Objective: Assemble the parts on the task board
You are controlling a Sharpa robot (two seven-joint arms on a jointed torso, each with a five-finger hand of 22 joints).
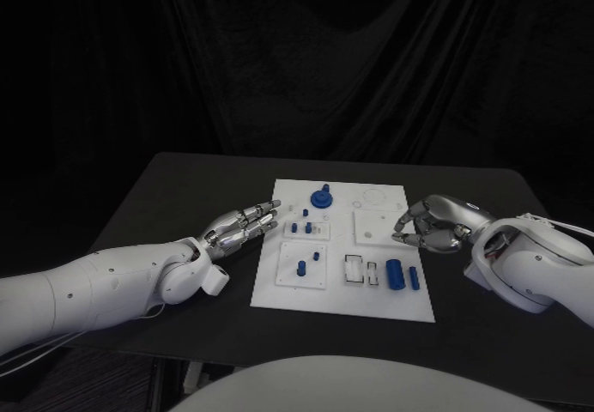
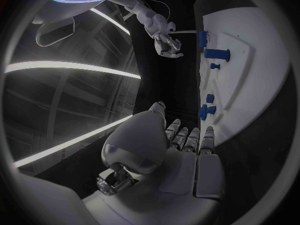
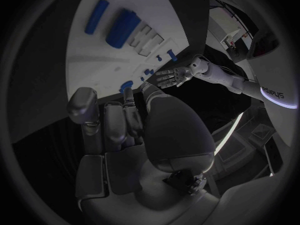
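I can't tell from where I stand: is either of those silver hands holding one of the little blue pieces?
Neither. The left hand lies flat with its fingers apart; the right hand is curled in beside the white task board, with nothing visible in it.

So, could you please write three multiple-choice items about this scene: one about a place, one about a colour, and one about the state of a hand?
1. Where does the left hand lie?
A. beside the task board's left edge
B. on top of the board's middle
C. off the table

2. What colour are most of the parts on the task board?
A. red
B. blue
C. yellow

3. How is the right hand?
A. flat, fingers spread wide
B. fingers curled inward, at the board's right edge
C. gripping the round knob part

Answers:
1 A, the head view shows its straight fingers reaching toward the board's left edge.
2 B, most small pieces on the white plate are blue.
3 B, the head view shows its fingers curled; they pinch nothing.
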